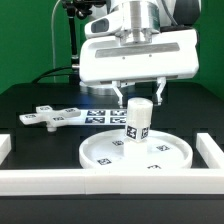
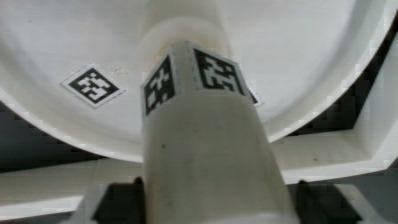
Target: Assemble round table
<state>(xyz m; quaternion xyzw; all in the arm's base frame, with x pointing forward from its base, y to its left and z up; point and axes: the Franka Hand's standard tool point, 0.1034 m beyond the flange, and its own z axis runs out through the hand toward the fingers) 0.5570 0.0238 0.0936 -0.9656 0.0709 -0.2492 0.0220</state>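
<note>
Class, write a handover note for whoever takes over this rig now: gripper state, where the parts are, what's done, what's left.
The gripper is closed on the top of the post.
The post stands upright at the centre of the disc.
The cross lies flat at the exterior view's left, apart from the disc.
Done: post on disc; how firmly cannot be told.
Left: probably cross onto post.

Gripper (image 1: 141, 98): broad white housing with rounded corners, a long grey strip on the visible face. Wrist section (image 1: 135, 15) above it: white cylindrical shell with black and grey fittings. Fingers (image 1: 121, 94): two slim pale prongs beneath the housing; the wrist view shows dark pads (image 2: 121, 195)
</note>
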